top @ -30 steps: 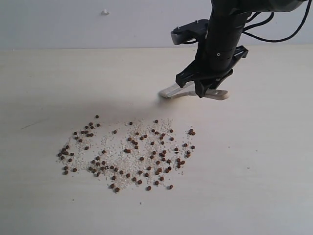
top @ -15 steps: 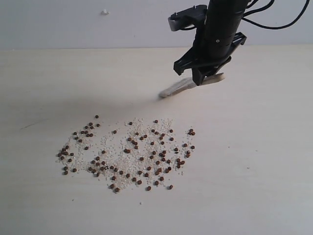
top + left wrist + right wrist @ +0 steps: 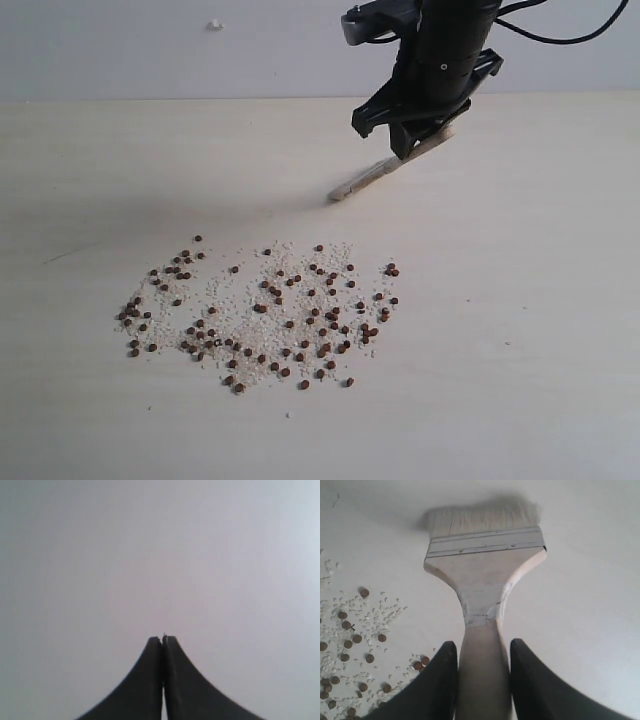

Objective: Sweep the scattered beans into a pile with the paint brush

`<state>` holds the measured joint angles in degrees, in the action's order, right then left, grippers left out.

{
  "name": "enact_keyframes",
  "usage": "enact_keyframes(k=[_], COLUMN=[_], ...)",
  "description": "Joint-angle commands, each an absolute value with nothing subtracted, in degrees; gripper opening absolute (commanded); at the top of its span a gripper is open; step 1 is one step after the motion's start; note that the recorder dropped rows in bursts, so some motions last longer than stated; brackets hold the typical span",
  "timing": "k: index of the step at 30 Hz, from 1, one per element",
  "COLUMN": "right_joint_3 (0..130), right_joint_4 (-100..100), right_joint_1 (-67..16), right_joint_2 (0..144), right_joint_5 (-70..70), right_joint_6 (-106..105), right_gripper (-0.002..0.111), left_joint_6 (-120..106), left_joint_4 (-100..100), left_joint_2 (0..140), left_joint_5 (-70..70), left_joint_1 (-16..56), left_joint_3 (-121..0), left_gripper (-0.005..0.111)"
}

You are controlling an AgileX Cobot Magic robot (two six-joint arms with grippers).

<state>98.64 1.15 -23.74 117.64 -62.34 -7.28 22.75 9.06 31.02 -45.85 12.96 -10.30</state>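
Reddish-brown beans point(image 3: 265, 310) mixed with pale grains lie scattered across the middle of the pale table; some show in the right wrist view as beans point(image 3: 350, 640). My right gripper point(image 3: 410, 135) is shut on the wooden handle of the paint brush point(image 3: 385, 170), which slopes down to the left behind the scatter, bristle end low near the table. In the right wrist view the paint brush point(image 3: 482, 587) runs from between the black fingers point(image 3: 440, 680) of my right gripper point(image 3: 482, 652) to its silver ferrule and whitish bristles. My left gripper point(image 3: 163, 640) is shut, holding nothing. No dense pile shows.
The table point(image 3: 540, 320) is a pale wooden surface running to a light wall at the back. A small white speck point(image 3: 214, 24) sits on the wall at upper left. The left wrist view shows only the shut black fingers of my left gripper against a blank grey surface.
My right gripper has risen and tilted with the brush, lifting the handle end off the table. The bristle end stays low near its earlier spot. The beans have not moved.
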Motion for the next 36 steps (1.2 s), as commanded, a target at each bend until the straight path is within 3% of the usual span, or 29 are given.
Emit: enact_keyframes(k=[1, 9, 15, 22, 25, 28, 30, 36], right_joint_3=[99.2, 99.2, 99.2, 99.2, 99.2, 99.2, 99.2, 99.2], right_joint_4=[1.4, 1.4, 1.4, 1.4, 1.4, 1.4, 1.3, 0.0], right_joint_1=[-23.8, -23.8, -23.8, -23.8, -23.8, -23.8, -23.8, -23.8], right_joint_2=[116.8, 116.8, 116.8, 116.8, 116.8, 116.8, 116.8, 116.8], right_joint_5=[-61.8, -61.0, -59.5, -59.2, -59.1, -58.5, -58.0, -56.5], right_joint_6=[-8.5, -10.3, -10.4, -10.4, -10.4, -10.4, -10.4, -10.4], right_gripper=[0.000, 0.000, 0.000, 0.000, 0.000, 0.000, 0.000, 0.000], left_joint_6=[22.5, 22.5, 22.6, 20.8, 18.7, 14.0, 13.5, 10.4], left_joint_4=[31.2, 54.1, 55.5, 56.3, 56.3, 55.1, 51.6, 47.3], left_joint_2=[51.0, 84.1, 102.5, 116.8, 120.4, 122.5, 123.3, 124.7], left_joint_5=[-50.3, -56.0, -64.5, -65.0, -64.2, -61.8, -58.3, -40.6], left_joint_1=[13.2, 13.2, 15.9, 21.8, 24.1, 25.9, 27.5, 35.2], left_joint_3=[-19.0, -35.4, -44.0, -54.0, -57.9, -61.1, -62.4, -68.1], left_gripper=[0.000, 0.000, 0.000, 0.003, 0.024, 0.063, 0.079, 0.082])
